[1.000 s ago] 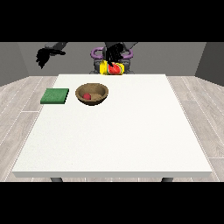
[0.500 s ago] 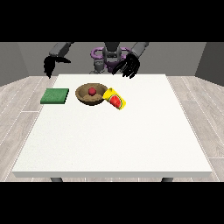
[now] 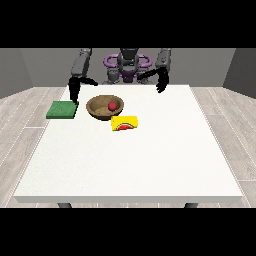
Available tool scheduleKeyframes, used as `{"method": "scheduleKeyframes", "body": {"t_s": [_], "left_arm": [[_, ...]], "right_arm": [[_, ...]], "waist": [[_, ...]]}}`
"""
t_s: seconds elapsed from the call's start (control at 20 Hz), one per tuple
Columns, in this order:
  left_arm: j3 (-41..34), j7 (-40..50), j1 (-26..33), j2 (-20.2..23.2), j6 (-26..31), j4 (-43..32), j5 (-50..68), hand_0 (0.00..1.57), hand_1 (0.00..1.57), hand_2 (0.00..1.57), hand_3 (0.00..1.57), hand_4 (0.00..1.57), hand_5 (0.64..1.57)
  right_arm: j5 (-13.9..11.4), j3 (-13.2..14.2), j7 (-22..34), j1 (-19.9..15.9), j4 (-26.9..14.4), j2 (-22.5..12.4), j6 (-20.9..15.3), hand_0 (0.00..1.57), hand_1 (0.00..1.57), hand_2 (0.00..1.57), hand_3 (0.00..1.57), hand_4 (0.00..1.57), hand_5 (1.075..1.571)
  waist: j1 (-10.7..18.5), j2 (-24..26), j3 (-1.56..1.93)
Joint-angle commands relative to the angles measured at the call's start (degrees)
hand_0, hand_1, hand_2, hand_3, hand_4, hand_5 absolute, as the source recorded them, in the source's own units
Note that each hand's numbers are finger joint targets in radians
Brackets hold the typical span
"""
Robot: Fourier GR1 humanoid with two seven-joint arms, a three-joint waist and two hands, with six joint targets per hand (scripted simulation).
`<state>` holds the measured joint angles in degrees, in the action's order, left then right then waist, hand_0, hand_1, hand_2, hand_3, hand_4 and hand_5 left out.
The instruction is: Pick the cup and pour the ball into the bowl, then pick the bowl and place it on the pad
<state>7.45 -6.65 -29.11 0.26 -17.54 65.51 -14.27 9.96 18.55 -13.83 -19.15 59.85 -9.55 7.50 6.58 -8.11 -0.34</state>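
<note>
The white table (image 3: 150, 165) fills most of the view, and nearly all of its near part is bare. The robot (image 3: 127, 65) stands behind the far edge, with both arms hanging down over the far part of the table.

The brown bowl (image 3: 105, 107) sits upright on the far left part of the table, and the red ball (image 3: 112, 106) lies inside it, toward its right side. The green pad (image 3: 62, 109) lies flat to the left of the bowl, near the table's left edge and apart from the bowl. The yellow cup (image 3: 125, 123) lies on its side just near and to the right of the bowl, close to its rim; whether the two touch cannot be told. A red patch shows on the cup's near side.

The hand at the view's left (image 3: 73, 90) hangs above the far right corner of the pad, fingers pointing down and holding nothing. The hand at the view's right (image 3: 161, 84) hangs near the far edge, well to the right of the bowl, also holding nothing, fingers relaxed and pointing down
</note>
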Motion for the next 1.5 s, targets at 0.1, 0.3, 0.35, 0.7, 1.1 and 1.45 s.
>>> {"method": "scheduleKeyframes", "body": {"t_s": [0.1, 0.3, 0.35, 0.7, 1.1, 1.45], "left_arm": [[-3.25, -7.40, 2.20, 1.86, 8.01, 2.80, 7.15, 0.00, 0.00, 0.00, 0.00, 0.00, 1.563], [-5.06, -6.44, 0.74, 4.71, 10.81, 5.34, 7.95, 0.00, 0.00, 0.00, 0.00, 0.00, 1.565], [-3.67, -6.99, 5.72, 4.58, 11.95, 6.69, 7.87, 0.00, 0.00, 0.00, 0.00, 0.00, 1.565], [-4.20, -6.01, 6.91, 5.00, 12.36, 11.54, 7.45, 0.00, 0.00, 0.00, 0.00, 0.00, 1.565], [-7.99, -7.29, 7.14, 6.97, 13.76, 9.43, 8.74, 0.00, 0.00, 0.00, 0.00, 0.00, 1.565], [-4.45, -5.62, 3.74, 5.44, 15.31, 14.49, 8.76, 0.00, 0.00, 0.00, 0.00, 0.57, 1.549]], "right_arm": [[-1.35, -0.60, -4.66, -3.76, -5.04, 3.93, -5.46, 0.00, 0.00, 0.00, 0.00, 0.33, 1.570], [0.62, 2.21, -7.75, -8.60, -12.86, -0.10, -3.59, 0.00, 0.00, 0.00, 0.00, 0.26, 1.567], [1.12, 3.02, -7.41, -8.34, -14.65, -1.21, -3.66, 0.00, 0.00, 0.00, 0.00, 0.26, 1.567], [0.78, 3.42, -13.77, -10.48, -24.20, -2.83, -3.72, 0.00, 0.00, 0.00, 0.00, 0.16, 1.563], [1.29, 1.15, -13.43, -12.12, -27.78, 3.06, -6.09, 0.00, 0.00, 0.00, 0.00, 0.39, 1.570], [-10.37, -2.37, -10.54, -6.83, -31.97, -2.73, -25.79, 1.57, 1.57, 1.57, 1.57, 0.92, 1.536]], "waist": [[2.21, -2.93, 0.35], [2.52, -5.22, 0.38], [3.41, -2.69, 0.37], [3.93, -4.65, 0.39], [0.90, -4.04, 0.36], [8.09, -9.05, 0.13]]}}
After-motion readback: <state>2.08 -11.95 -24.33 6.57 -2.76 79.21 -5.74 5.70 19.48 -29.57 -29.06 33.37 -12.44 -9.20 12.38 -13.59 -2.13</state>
